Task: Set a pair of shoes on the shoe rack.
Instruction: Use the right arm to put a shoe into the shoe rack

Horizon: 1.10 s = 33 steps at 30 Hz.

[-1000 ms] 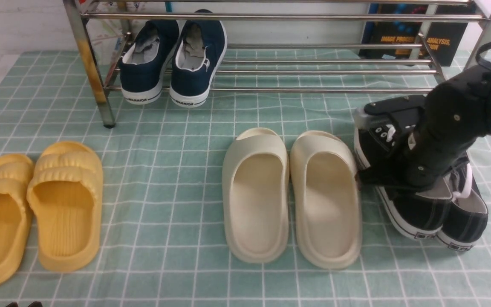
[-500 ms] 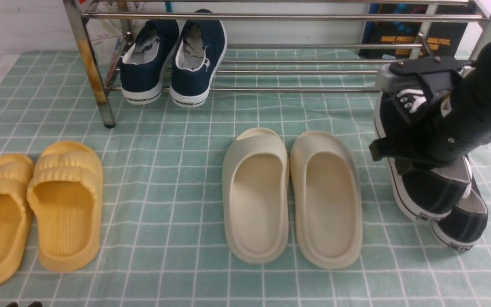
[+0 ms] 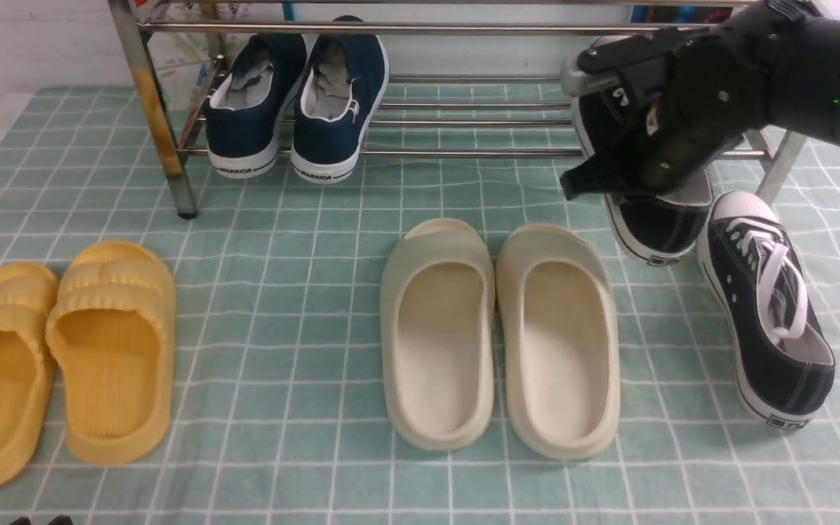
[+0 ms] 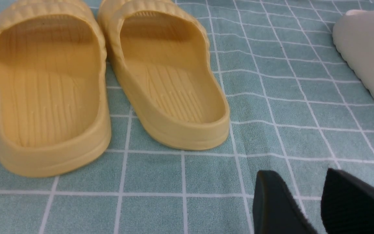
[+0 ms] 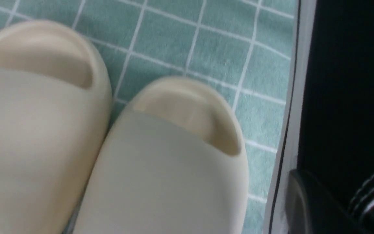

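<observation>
As the right gripper (image 3: 628, 124) clamps it, one black sneaker (image 3: 659, 224) hangs.

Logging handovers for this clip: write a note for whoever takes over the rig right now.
Right gripper: shut on the first black sneaker, held up at the right end of the shoe rack, by its lower rails.
Left gripper: open, empty, low near the yellow slides.
Second black sneaker: on the checked cloth, right of the cream slides.
Done: first sneaker picked up.
Left: set it on the rails, right of the navy sneakers; then fetch and place the second.
</observation>
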Available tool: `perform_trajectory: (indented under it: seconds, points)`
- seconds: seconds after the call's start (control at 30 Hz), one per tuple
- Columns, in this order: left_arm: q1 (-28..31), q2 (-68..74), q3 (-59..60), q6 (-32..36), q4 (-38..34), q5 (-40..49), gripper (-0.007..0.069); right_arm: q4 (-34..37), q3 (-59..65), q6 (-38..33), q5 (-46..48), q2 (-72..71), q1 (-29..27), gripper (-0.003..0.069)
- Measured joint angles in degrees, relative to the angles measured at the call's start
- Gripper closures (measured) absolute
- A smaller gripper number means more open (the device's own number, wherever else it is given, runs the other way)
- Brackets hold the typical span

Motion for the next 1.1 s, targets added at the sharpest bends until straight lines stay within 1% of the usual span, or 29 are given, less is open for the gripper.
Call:
perform_trajectory:
  seconds: [0.33, 0.47, 0.63, 0.83, 1.1]
  points:
    - [0.0, 0.0, 0.0, 0.0, 0.0, 0.0, 0.0386, 0.7, -11.6, -0.2, 0.6, 9.4, -3.8, 0.0643]
    - [0.0, 0.0, 0.0, 0.0, 0.0, 0.0, 0.0386, 4.4, -16.9, -0.3, 1.7, 12.8, -5.4, 0.0643]
    - [0.0, 0.0, 0.0, 0.0, 0.0, 0.0, 0.0386, 5.4, -21.0, -2.2, 2.9, 15.2, -5.5, 0.0643]
    - [0.0, 0.0, 0.0, 0.0, 0.0, 0.0, 0.0386, 7.1, -23.8, -6.3, 4.4, 16.3, -5.6, 0.0643]
    - [0.0, 0.0, 0.0, 0.0, 0.0, 0.0, 0.0386, 9.0, -24.3, -7.4, 1.5, 16.7, -7.2, 0.0643]
